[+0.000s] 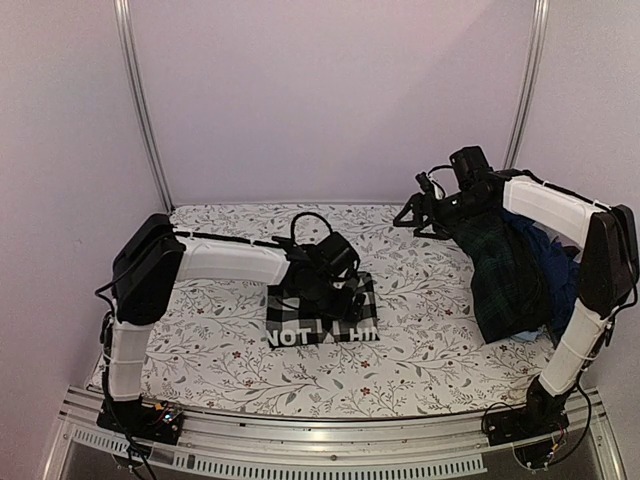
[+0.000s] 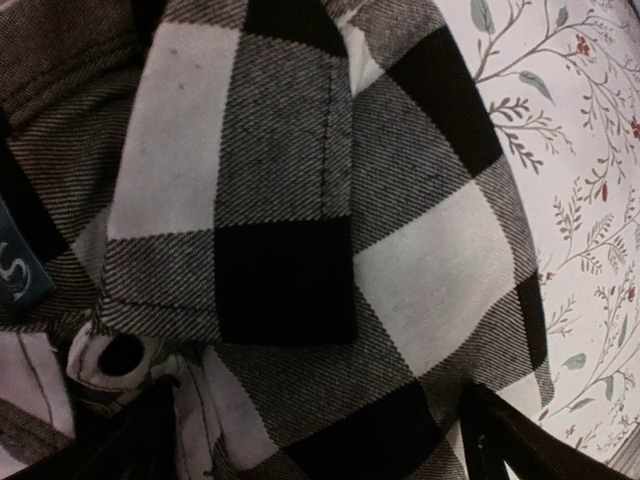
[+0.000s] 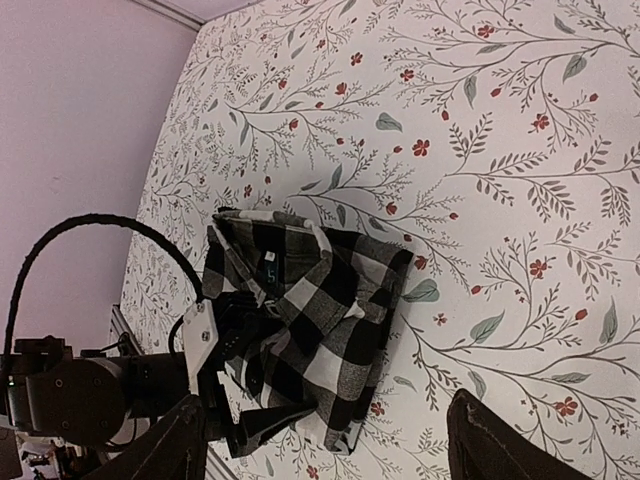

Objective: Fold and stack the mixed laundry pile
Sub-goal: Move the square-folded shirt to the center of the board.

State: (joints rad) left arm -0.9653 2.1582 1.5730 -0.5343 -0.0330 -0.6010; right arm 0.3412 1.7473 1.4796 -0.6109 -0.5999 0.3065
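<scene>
One floral table covering (image 1: 230,350) spans the whole work surface. At three o'clock on it sits the laundry pile (image 1: 520,290), with a dark green-navy plaid garment (image 1: 505,275) uppermost, a navy piece (image 1: 556,268) on its right side and a light blue piece (image 1: 527,340) showing at its near edge. Near the centre, well apart from that heap, the folded black-and-white checked shirt (image 1: 320,325) lies flat. The left gripper (image 1: 345,298) hangs close over the shirt, jaws spread wide and gripping nothing. The right gripper (image 1: 408,218), raised at one o'clock, also stands open and empty.
</scene>
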